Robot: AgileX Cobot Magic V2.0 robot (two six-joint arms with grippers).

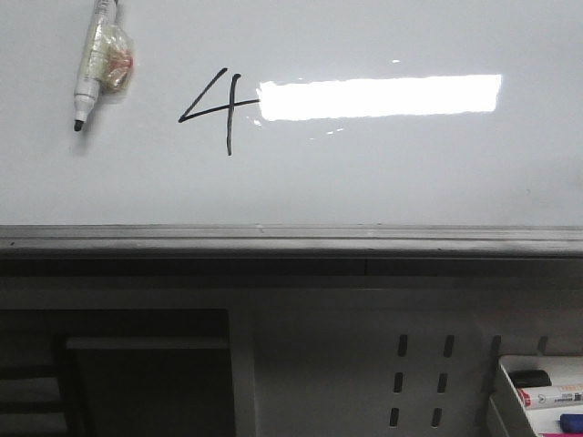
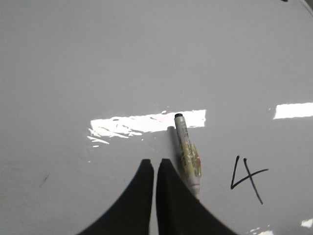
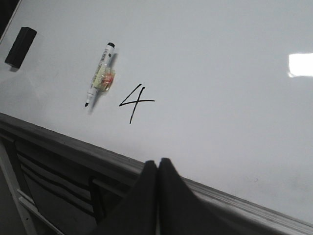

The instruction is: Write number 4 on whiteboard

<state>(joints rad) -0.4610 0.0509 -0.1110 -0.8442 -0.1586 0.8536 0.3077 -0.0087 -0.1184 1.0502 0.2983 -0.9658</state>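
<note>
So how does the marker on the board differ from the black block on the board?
The marker is long, thin and pale with a dark tip, while the black block is short, wide and fully dark. The marker lies just beside the number 4; the block sits far from it, near the board's corner. Both rest on the whiteboard.

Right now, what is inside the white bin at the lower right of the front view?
The white bin holds a black-capped item, a red-and-white marker and something blue. The picture's edge cuts the bin off, so the rest of its contents cannot be seen.
</note>
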